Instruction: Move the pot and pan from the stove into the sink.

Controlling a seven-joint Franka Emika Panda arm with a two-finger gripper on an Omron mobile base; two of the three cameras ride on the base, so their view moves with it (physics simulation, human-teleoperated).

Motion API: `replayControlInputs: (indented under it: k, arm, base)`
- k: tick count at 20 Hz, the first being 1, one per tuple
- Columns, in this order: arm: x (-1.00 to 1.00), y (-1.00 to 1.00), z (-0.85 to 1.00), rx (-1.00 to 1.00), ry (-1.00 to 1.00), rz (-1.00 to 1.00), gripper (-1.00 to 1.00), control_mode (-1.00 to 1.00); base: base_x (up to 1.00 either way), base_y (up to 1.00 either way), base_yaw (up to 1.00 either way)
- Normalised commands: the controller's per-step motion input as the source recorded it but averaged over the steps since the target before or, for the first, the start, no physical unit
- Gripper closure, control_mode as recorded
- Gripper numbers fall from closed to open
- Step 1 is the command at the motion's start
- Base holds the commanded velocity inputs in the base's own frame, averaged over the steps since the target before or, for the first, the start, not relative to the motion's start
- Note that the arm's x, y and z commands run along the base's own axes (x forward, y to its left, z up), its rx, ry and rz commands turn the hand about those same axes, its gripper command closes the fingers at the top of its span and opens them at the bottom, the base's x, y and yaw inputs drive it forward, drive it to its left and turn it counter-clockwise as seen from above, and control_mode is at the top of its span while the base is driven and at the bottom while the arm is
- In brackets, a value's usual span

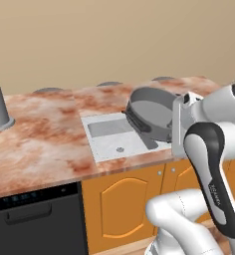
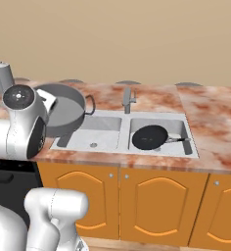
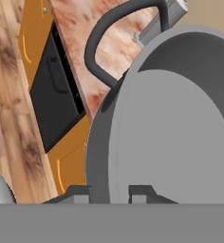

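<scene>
The tool point(image 3: 109, 192) appears clamped on the rim of the wide grey metal pot point(image 2: 63, 110), tilted above the stainless double-basin sink's point(image 2: 107, 123) left basin; the flat black frying pan point(image 2: 149, 137) lies in its right basin.

Standing against a plain beige wall point(image 2: 137, 34): reddish marble counter point(image 1: 40, 139), orange cabinet doors point(image 2: 156, 206), black dishwasher point(image 1: 35, 219). Showing below: wooden floor point(image 3: 9, 95).

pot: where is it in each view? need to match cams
Left base view: pot right of centre, tilted, above the sink, just left of the arm.
Right base view: pot upper left, over the left basin.
Hand view: pot takes up the right side, with the tool at its rim.
Shared landmark: the pot's dark loop handle.
</scene>
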Motion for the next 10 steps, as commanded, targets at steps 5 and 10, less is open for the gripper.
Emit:
replayControlInputs:
  k: [5,10]
  arm:
    - [0.09,0.03,-0.49,-0.02,0.0,0.0,1.0,-1.0]
    - [0.34,0.01,-0.39,0.0,0.01,0.0,1.0,-1.0]
  base:
    - [0.0,0.0,0.0]
    - [0.0,0.0,0.0]
